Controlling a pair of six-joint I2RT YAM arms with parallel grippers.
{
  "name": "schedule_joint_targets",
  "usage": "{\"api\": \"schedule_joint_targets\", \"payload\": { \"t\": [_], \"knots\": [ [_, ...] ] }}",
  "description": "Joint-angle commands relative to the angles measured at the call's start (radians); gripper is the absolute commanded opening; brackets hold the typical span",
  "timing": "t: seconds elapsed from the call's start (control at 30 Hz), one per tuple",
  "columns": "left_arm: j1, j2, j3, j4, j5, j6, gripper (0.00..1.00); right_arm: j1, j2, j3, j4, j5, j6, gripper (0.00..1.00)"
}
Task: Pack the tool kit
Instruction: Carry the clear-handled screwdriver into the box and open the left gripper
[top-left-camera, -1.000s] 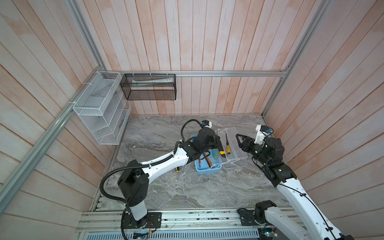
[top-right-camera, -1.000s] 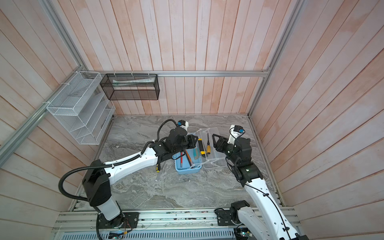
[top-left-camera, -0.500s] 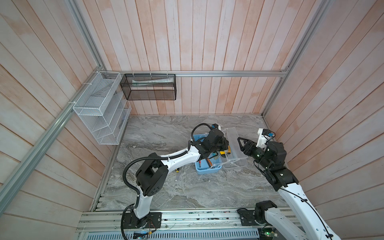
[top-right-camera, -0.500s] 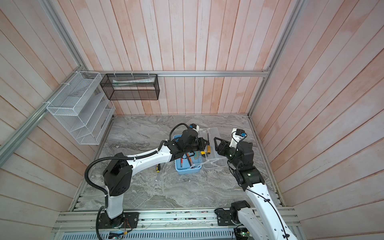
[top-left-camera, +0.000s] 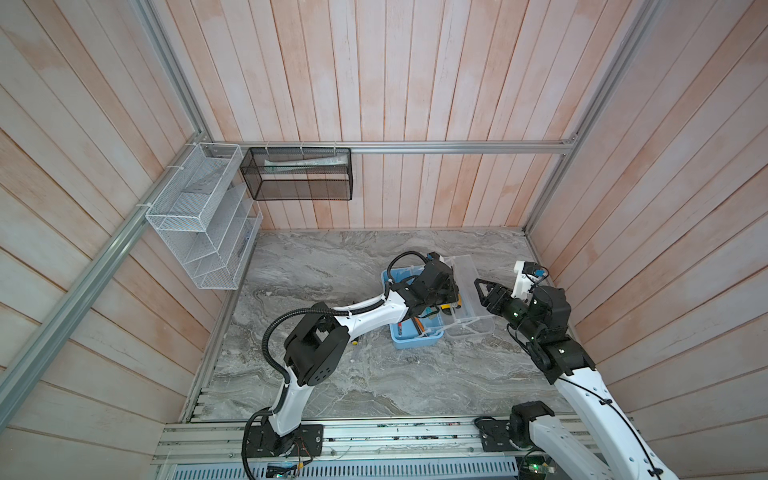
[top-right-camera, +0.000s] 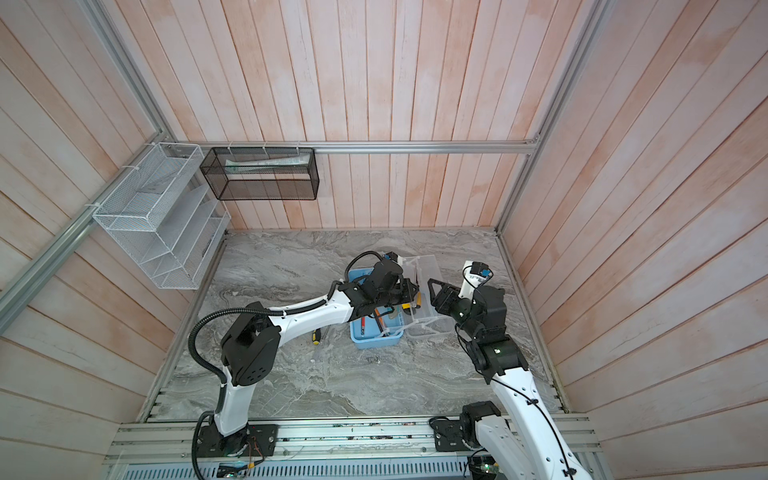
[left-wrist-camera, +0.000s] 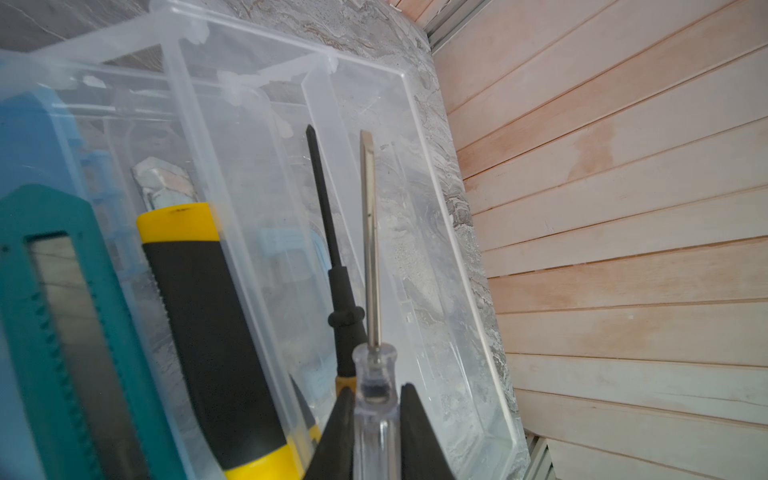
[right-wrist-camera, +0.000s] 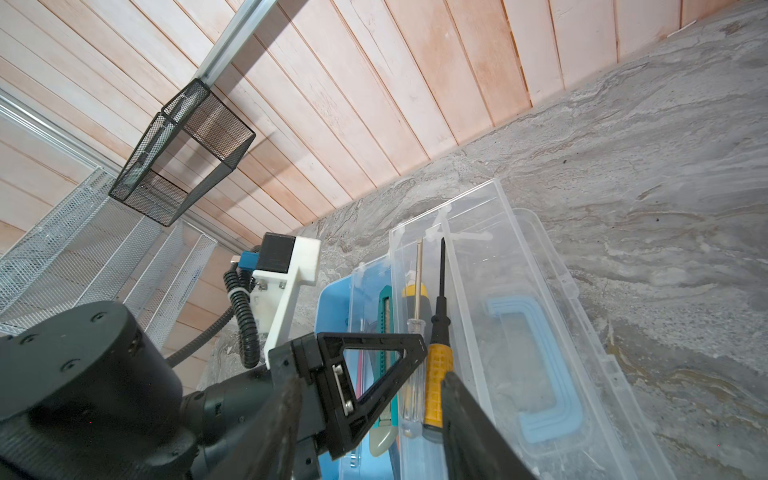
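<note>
The tool kit is a blue box (top-left-camera: 413, 341) with a clear hinged lid (top-left-camera: 473, 286) lying open beside it, near the right wall. My left gripper (left-wrist-camera: 376, 399) is shut on a clear-handled flat screwdriver (left-wrist-camera: 369, 232), held low over a clear tray (left-wrist-camera: 419, 199). In that tray lies a black screwdriver with a yellow handle (right-wrist-camera: 435, 374). A yellow-and-black tool (left-wrist-camera: 208, 316) and a teal utility knife (left-wrist-camera: 62, 332) lie alongside it. My right gripper (top-left-camera: 484, 293) hovers open just right of the lid, holding nothing. It points at the left gripper (top-right-camera: 411, 293).
A yellow-and-black screwdriver (top-right-camera: 316, 336) lies on the marble table under the left arm. The lid carries a light blue handle (right-wrist-camera: 536, 374). A black mesh basket (top-left-camera: 299, 174) and a white wire rack (top-left-camera: 199, 224) hang on the back-left walls. The right wall stands close behind the right arm.
The left arm has reached to the right, carrying the clear-handled screwdriver from above the blue box to the clear tray. The right gripper has backed off slightly to the right.
</note>
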Motion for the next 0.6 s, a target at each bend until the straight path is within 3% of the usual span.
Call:
{"api": "schedule_joint_targets", "payload": {
  "t": [0.0, 0.57],
  "knots": [
    [-0.003, 0.013, 0.029, -0.017, -0.007, -0.005, 0.27, -0.006, -0.003, -0.005, 0.0, -0.013, -0.008, 0.55],
    [0.0, -0.031, -0.01, 0.004, -0.025, 0.022, 0.31, -0.007, 0.018, 0.004, 0.0, -0.024, -0.013, 0.56]
  ]
}}
